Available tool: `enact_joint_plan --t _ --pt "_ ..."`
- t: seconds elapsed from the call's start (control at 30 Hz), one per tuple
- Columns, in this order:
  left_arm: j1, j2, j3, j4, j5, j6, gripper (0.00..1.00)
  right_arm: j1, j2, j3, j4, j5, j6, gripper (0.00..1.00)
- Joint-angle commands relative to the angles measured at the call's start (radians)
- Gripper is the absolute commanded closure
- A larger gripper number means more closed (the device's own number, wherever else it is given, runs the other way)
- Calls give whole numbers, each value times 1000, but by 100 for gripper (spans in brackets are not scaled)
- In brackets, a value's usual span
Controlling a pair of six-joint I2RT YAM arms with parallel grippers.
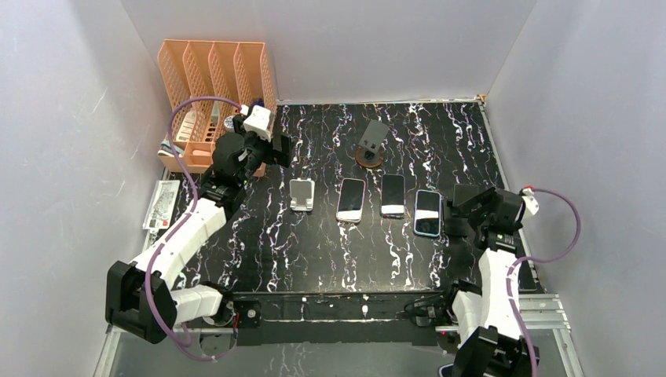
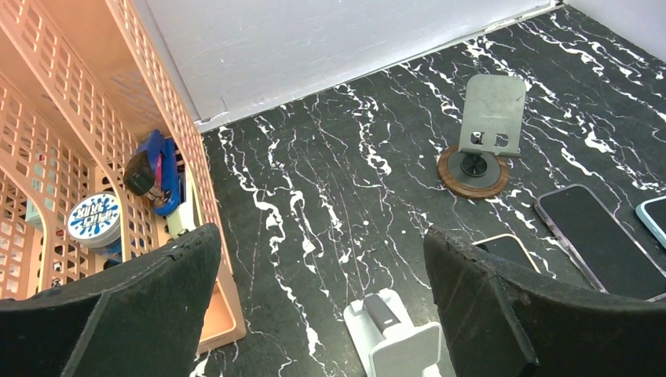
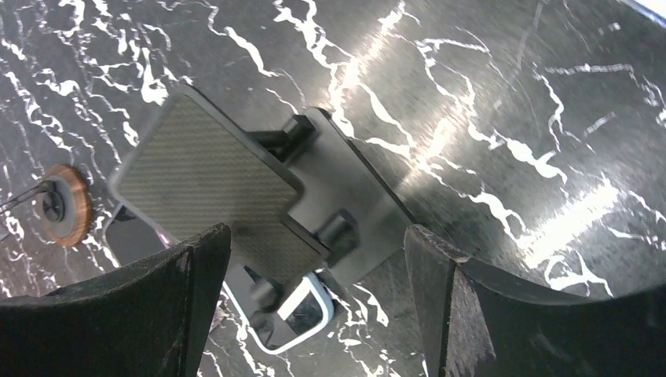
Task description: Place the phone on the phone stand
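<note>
Your right tool [image 3: 314, 236] hangs spread and empty over the dark stand [image 3: 212, 173]; shift to the phone [image 1: 428, 213] just beside that stand, pinching its long edges.

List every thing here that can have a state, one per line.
Left tool: open, holding nothing.
Right tool: open, holding nothing.
Black stand: empty.
Grey stand: upright, empty.
White stand: upright, empty.
Left phone: flat, screen dark.
Middle phone: flat, screen dark.
Right phone: flat, screen dark.
Orange organiser: upright, items inside.
</note>
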Motion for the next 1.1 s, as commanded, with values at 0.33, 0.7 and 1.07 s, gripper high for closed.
enact_joint_plan --t 0.33,0.7,1.07 --pt "-30 -41 -34 24 -66 39 2 -2 -60 -106 95 83 98 12" --pt "-34 -22 -36 30 -79 41 2 -3 -39 -188 217 -20 143 16" --pt "-36 -15 -43 38 -85 37 2 -3 -103 -368 581 -260 221 38"
